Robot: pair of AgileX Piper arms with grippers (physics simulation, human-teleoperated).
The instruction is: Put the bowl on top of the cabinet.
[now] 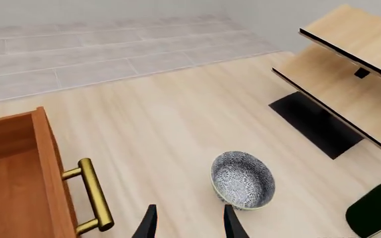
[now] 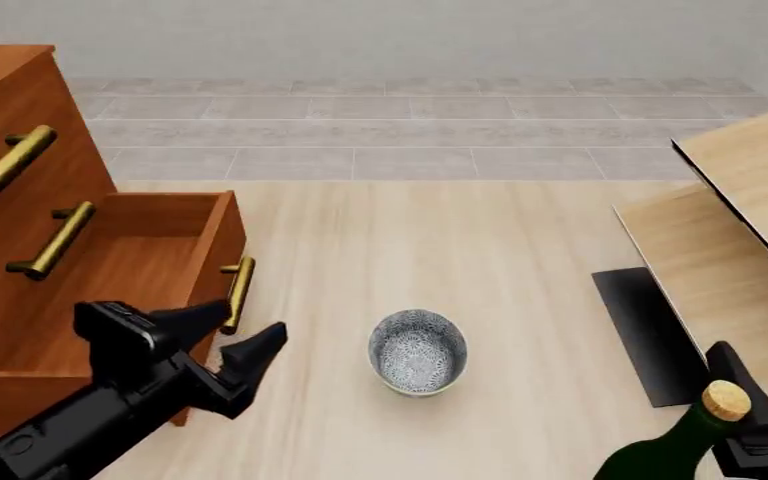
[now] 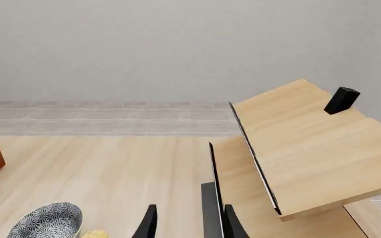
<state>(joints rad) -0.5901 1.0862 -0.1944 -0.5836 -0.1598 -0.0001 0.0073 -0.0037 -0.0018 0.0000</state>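
Nearest the front camera, the left gripper (image 2: pixel 231 352) hovers low beside the cabinet (image 2: pixel 11 190), its two fingers (image 2: pixel 257 352) spread apart and holding nothing. One speckled bowl (image 2: pixel 418 351) sits upright on the light wood floor (image 2: pixel 491 260), just right of those fingers and clear of them; in the left wrist view the bowl (image 1: pixel 242 179) lies just beyond the fingertips and off to one side. One drawer (image 2: pixel 131 270) of the reddish-brown cabinet stands pulled open, and three brass bar handles (image 2: pixel 239 294) show. Farther right stands one pale wood shelf unit (image 2: pixel 744 230) with black panel. At far right, one dark green corked bottle (image 2: pixel 684 440) stands beside the right gripper (image 3: pixel 187 223), whose fingers are parted and empty.
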